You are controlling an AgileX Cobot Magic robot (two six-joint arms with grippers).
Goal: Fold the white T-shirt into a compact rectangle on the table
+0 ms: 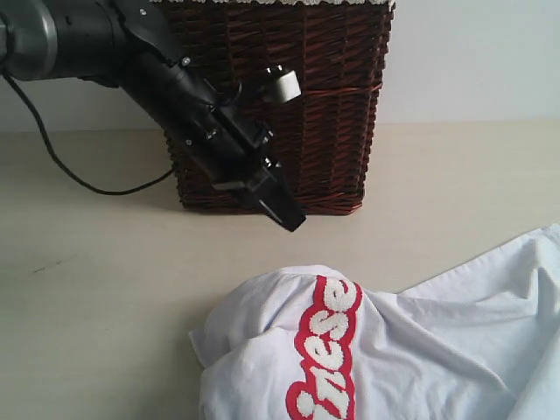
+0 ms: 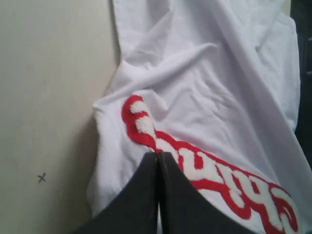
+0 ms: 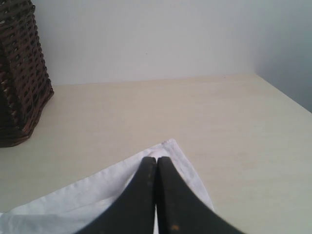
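The white T-shirt (image 1: 411, 350) lies crumpled at the front of the table (image 1: 105, 306), its red-outlined lettering (image 1: 325, 346) running across a raised hump. My left gripper (image 1: 291, 219) hangs shut in the air in front of the basket, above and behind the shirt, apart from it. In the left wrist view its fingertips (image 2: 157, 156) press together over the lettering (image 2: 204, 168) with nothing between them. My right gripper (image 3: 156, 160) is shut too, high above a flat corner of the T-shirt (image 3: 171, 148). No cloth shows between its fingers. It is out of the exterior view.
A dark wicker basket (image 1: 324, 105) stands at the back middle against the wall, also seen in the right wrist view as the basket (image 3: 19, 78). A black cable (image 1: 79, 179) hangs in a loop from my left arm. A small x mark (image 2: 42, 178) is on the table beside the shirt.
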